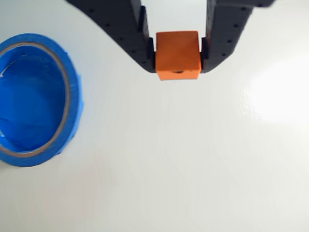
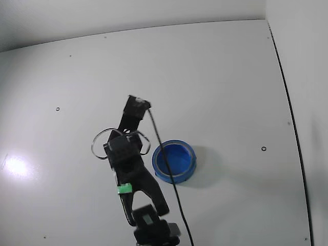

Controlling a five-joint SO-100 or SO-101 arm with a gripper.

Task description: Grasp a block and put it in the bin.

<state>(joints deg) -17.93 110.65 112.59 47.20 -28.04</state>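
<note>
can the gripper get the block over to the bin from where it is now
Probably yes. The gripper already has its jaws shut on the block, and in the wrist view only bare table separates it from the bin.

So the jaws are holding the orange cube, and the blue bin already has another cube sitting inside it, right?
Not quite. The jaws do hold the cube, pinched from both sides, but the bin has no cube in it: the wrist view shows only its bare blue inside. The fixed view also shows the bin with nothing in it.
</note>
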